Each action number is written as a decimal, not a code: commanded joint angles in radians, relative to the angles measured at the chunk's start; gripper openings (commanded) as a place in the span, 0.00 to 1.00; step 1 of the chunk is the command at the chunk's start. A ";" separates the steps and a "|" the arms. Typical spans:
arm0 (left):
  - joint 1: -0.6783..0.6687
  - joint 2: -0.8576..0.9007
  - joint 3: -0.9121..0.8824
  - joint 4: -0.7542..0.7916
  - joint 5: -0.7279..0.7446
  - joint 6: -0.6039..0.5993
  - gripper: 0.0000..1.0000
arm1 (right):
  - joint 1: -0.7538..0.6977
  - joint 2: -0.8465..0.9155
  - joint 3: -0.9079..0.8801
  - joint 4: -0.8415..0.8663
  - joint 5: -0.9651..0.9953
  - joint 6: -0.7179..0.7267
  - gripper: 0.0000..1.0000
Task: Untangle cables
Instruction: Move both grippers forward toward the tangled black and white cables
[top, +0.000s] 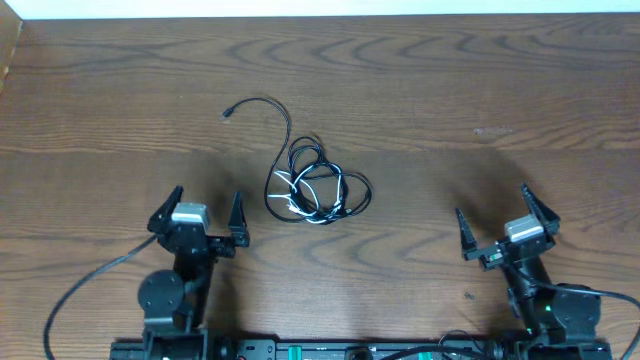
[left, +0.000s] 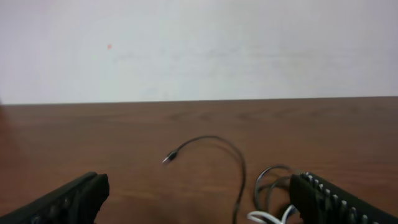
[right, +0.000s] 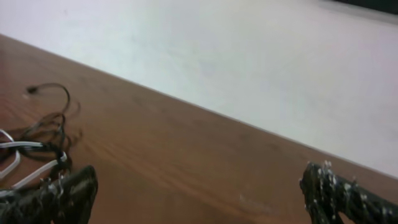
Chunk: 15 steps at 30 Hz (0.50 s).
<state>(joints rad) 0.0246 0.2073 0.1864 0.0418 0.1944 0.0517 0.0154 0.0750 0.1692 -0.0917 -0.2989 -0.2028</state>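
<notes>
While both arms move above the near part of the wooden table (top: 500, 80), the two cables lie in one knot around the middle of its surface, about halfway between the left and right edges and well apart from every edge. The black cable (top: 288, 125) makes several overlapping loops there, and one free tail curves out of the knot toward the far left corner, ending in a small plug (top: 228, 112) flat on the wood. The white cable (top: 322, 219) is threaded through the black loops, showing mostly on the side of the knot nearest the robot.

The left gripper (top: 208, 196) is there with its jaws spread wide and nothing between them, just off the knot's near left side and not touching it. From the left wrist, the plug tail of the black cable (left: 217, 142) arcs ahead between the fingers, and a bit of white cable (left: 264, 217) shows beside the right finger (left: 329, 199).

The right gripper (top: 491, 200) is likewise wide and empty, well apart from the knot toward the right edge. Its wrist view catches the black cable (right: 59, 93) and white cable (right: 31, 171) off to the left, beyond its left finger (right: 62, 199).
</notes>
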 joint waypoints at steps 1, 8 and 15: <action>0.004 0.094 0.105 0.005 0.053 -0.003 0.98 | 0.003 0.069 0.093 -0.019 -0.031 0.016 0.99; 0.004 0.353 0.303 0.004 0.057 0.050 0.98 | 0.003 0.293 0.262 -0.019 -0.089 0.015 0.99; 0.004 0.612 0.527 -0.079 0.083 0.053 0.98 | 0.003 0.568 0.451 -0.019 -0.102 0.015 0.99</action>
<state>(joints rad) 0.0246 0.7479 0.6247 -0.0158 0.2512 0.0864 0.0154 0.5674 0.5514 -0.1093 -0.3775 -0.1993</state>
